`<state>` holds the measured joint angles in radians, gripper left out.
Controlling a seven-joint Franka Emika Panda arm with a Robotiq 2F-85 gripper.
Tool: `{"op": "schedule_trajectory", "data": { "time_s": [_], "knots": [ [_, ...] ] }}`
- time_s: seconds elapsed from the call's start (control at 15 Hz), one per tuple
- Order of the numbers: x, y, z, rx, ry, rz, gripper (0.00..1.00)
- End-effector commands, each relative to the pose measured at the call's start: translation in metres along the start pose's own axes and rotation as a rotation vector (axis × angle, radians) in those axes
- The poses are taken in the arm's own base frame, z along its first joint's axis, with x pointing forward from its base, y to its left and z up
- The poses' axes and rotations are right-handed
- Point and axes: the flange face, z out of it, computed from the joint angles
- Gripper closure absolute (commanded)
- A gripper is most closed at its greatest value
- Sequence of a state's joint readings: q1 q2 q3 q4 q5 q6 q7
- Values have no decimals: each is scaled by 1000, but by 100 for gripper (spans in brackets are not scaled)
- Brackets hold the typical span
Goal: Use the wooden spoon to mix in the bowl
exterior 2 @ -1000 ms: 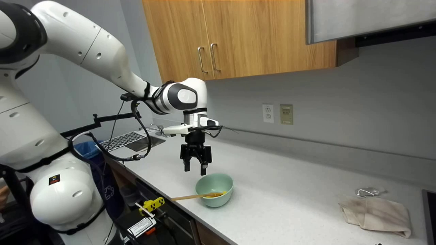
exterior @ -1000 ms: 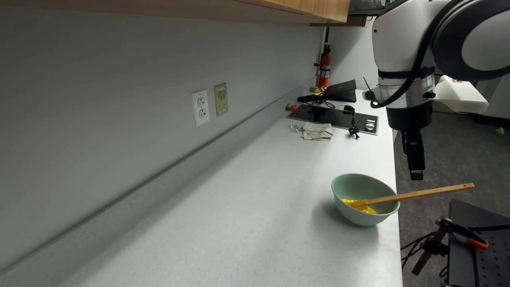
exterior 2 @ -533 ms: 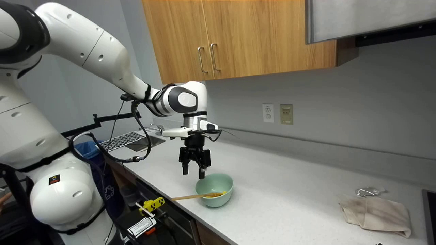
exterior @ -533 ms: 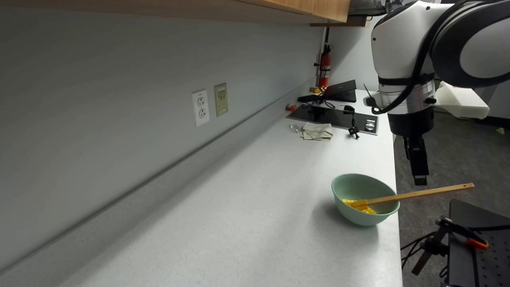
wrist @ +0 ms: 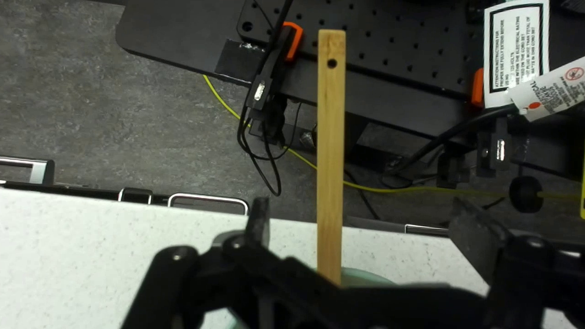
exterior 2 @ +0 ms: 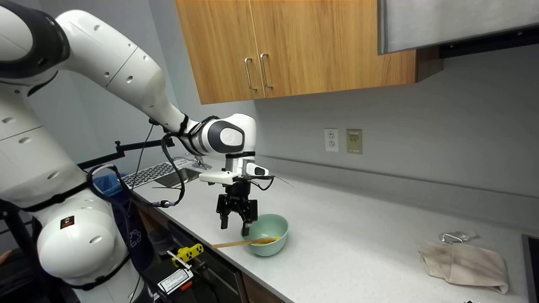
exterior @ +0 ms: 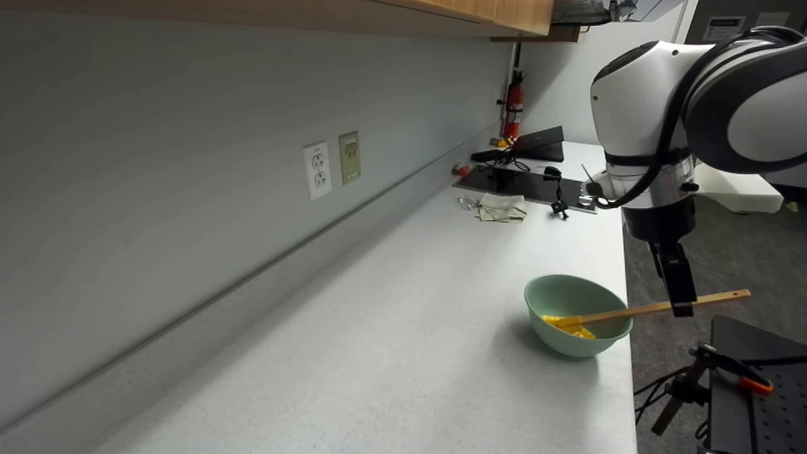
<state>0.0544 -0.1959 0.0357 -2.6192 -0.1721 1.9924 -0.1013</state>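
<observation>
The mint green bowl [exterior: 570,347] stands near the counter's front edge, with yellow contents [exterior: 585,333] inside. It also shows in an exterior view [exterior 2: 276,225], and part of its rim in the wrist view [wrist: 365,275]. The light tan wooden spoon [exterior: 649,309] rests in the bowl, leaning on its rim, with its handle out past the counter edge; it shows in an exterior view too [exterior 2: 231,244]. My gripper [exterior 2: 235,228] is open and empty, pointing down above the handle. In the wrist view the spoon handle [wrist: 331,160] lies between my spread fingers [wrist: 358,208], nearer the left one.
The white counter [exterior: 378,353] ends just beyond the bowl, and a black perforated platform [exterior: 766,416] with clamps and cables stands lower. A folded cloth [exterior 2: 467,265] lies farther along the counter, near a black cooktop [exterior: 523,184]. Wooden cabinets [exterior 2: 316,46] hang above.
My gripper has moved down, toward the spoon handle, and slightly outward past the counter edge. It has stayed open. The spoon and bowl have not moved.
</observation>
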Motion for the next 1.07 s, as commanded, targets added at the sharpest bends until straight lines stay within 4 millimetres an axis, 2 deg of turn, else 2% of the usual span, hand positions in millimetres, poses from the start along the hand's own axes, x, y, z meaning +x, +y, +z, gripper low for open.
{"op": "schedule_trajectory", "data": {
  "time_s": [0.0, 0.27, 0.47, 0.53, 0.6, 0.67, 0.8, 1.0],
  "knots": [
    [-1, 9, 18, 22, 34, -13, 0],
    [1, 16, 31, 20, 37, -4, 0],
    [1, 19, 38, 20, 20, -3, 9],
    [1, 19, 40, 19, 13, -3, 16],
    [2, 20, 41, 19, 9, -3, 17],
    [2, 20, 41, 14, 5, -4, 37],
    [1, 18, 42, -2, -2, -12, 44],
    [1, 16, 44, -17, -11, -20, 66]
  ]
}}
